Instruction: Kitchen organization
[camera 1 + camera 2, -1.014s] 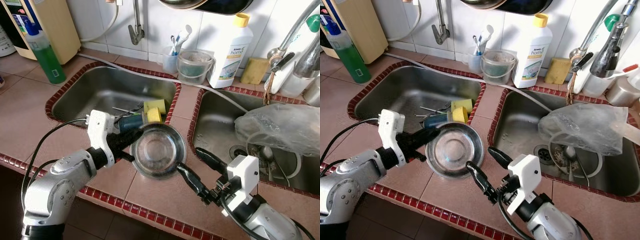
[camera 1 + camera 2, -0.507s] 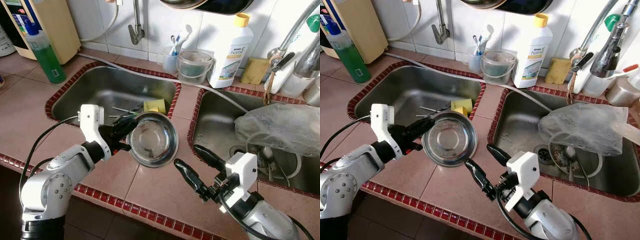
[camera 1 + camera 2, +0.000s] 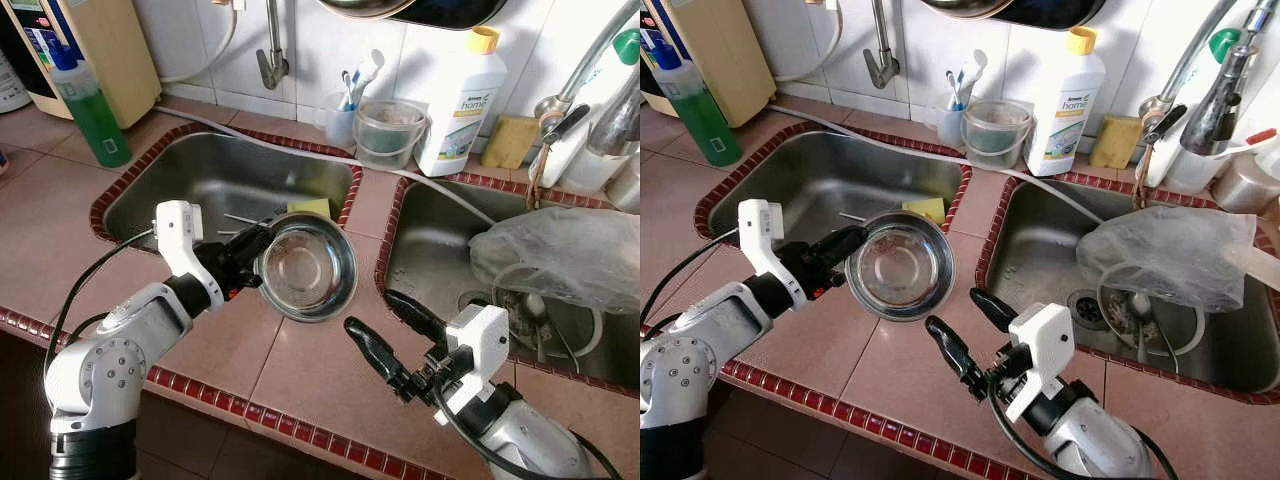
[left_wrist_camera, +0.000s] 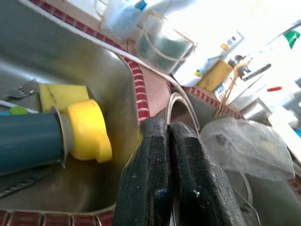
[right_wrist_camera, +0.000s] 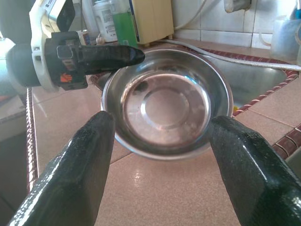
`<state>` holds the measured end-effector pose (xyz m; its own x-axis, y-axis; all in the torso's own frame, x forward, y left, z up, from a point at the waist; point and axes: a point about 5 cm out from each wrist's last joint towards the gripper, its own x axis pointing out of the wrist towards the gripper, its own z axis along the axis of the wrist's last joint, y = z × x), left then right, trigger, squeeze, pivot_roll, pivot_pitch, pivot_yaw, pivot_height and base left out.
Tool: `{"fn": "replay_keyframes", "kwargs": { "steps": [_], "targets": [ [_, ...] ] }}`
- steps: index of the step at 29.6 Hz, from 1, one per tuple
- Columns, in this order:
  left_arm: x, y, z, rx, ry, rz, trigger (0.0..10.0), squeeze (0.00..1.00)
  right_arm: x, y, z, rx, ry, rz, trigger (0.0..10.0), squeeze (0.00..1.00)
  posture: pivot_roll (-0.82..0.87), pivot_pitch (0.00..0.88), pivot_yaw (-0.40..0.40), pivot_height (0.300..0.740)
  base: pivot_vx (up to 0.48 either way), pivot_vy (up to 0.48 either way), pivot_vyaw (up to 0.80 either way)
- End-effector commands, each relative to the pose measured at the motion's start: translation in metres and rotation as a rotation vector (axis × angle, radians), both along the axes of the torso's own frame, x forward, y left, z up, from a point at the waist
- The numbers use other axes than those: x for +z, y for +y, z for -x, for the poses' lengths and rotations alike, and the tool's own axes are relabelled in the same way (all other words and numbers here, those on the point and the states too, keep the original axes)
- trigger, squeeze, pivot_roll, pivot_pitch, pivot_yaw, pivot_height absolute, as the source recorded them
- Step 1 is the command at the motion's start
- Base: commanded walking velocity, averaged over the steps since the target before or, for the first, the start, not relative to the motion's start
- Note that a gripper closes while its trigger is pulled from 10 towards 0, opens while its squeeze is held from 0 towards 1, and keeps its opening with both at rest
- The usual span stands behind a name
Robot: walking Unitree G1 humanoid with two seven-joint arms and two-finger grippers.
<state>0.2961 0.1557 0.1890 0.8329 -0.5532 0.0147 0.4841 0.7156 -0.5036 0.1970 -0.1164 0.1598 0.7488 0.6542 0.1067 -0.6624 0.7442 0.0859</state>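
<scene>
My left gripper (image 3: 258,262) is clenched on the rim of the round stainless-steel bowl (image 3: 307,268), holding it tilted above the tiled divider by the left steel sink (image 3: 180,180). My right gripper (image 3: 383,334) hangs released near the counter's front. I judge the organising barely begun: the bowl is not yet placed.

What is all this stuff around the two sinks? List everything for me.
Round steel bowl: one, silver, tilted, held over the tiled divider.
Yellow sponge: one, left sink.
Teal cup with yellow cap: one, left sink.
Green soap bottle: one, left counter.
White detergent bottle: one, yellow cap, back wall.
Clear plastic bag: one, over right sink.
Left gripper: black, clamped on bowl rim.
Right gripper: black, open, near the bowl.
</scene>
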Motion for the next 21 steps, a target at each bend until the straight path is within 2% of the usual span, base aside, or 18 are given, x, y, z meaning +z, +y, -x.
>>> {"fn": "replay_keyframes", "kwargs": {
  "steps": [1, 14, 15, 16, 17, 21],
  "targets": [
    [0.0011, 0.0046, -0.0022, 0.033, -0.001, 0.012, 0.0, 0.0, 0.0021, -0.0017, -0.002, -0.027, -0.014, -0.01, 10.0, 0.0, -0.07, 0.132, 0.016, 0.74, 0.0, 0.0, 0.0],
    [-0.0047, 0.0106, -0.0087, 0.126, 0.037, 0.009, 0.0, 0.0, 0.0053, -0.0005, -0.0069, -0.061, -0.031, -0.031, 10.0, 0.0, -0.07, 0.132, 0.018, 0.74, 0.0, 0.0, 0.0],
    [-0.0046, 0.0101, -0.0086, 0.119, 0.036, 0.006, 2.6, 0.0, 0.0055, -0.0005, -0.007, -0.062, -0.031, -0.033, 10.0, 0.0, -0.07, 0.132, 0.017, 0.74, 0.0, 0.0, 0.0],
    [-0.0045, 0.0096, -0.0083, 0.113, 0.035, 0.003, 8.2, 0.0, 0.0056, -0.0005, -0.007, -0.063, -0.031, -0.034, 10.0, 0.0, -0.07, 0.132, 0.017, 0.74, 0.0, 0.0, 0.0],
    [-0.0044, 0.0089, -0.0081, 0.105, 0.035, -0.001, 10.0, 0.0, 0.0057, -0.0005, -0.0071, -0.063, -0.031, -0.035, 10.0, 0.0, -0.07, 0.134, 0.017, 0.74, 0.0, 0.0, 0.0],
    [-0.0041, 0.0077, -0.0081, 0.104, 0.031, -0.007, 10.0, 0.0, 0.0062, -0.0006, -0.0076, -0.067, -0.032, -0.036, 10.0, 0.0, -0.07, 0.134, 0.017, 0.74, 0.0, 0.0, 0.0]
  ]
}}
